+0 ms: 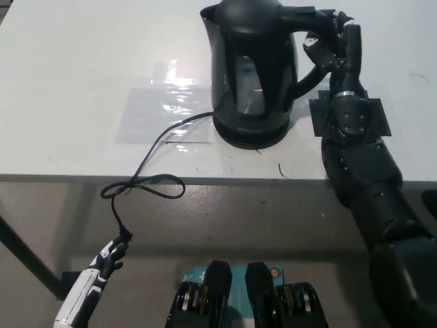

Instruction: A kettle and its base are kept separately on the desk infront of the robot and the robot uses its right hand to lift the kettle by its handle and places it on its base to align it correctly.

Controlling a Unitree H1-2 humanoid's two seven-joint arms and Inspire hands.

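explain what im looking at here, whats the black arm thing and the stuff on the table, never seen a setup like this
This is one picture from a camera on a humanoid robot's head, looking steeply down at a white desk in front of it.

The black jointed arm coming in from the bottom right is the robot's own right arm. Its right robot hand is wrapped around the handle of a black electric kettle. The kettle stands upright over its round base, near the desk's front edge.

A thin black power cord runs from the base, across the desk, and hangs in a loop over the edge. A clear sheet of plastic and a patch of black tape are stuck to the desk.

At the lower left, the white left robot hand is held out below the desk, with the cord running to its fingers; whether it is open or shut is unclear.
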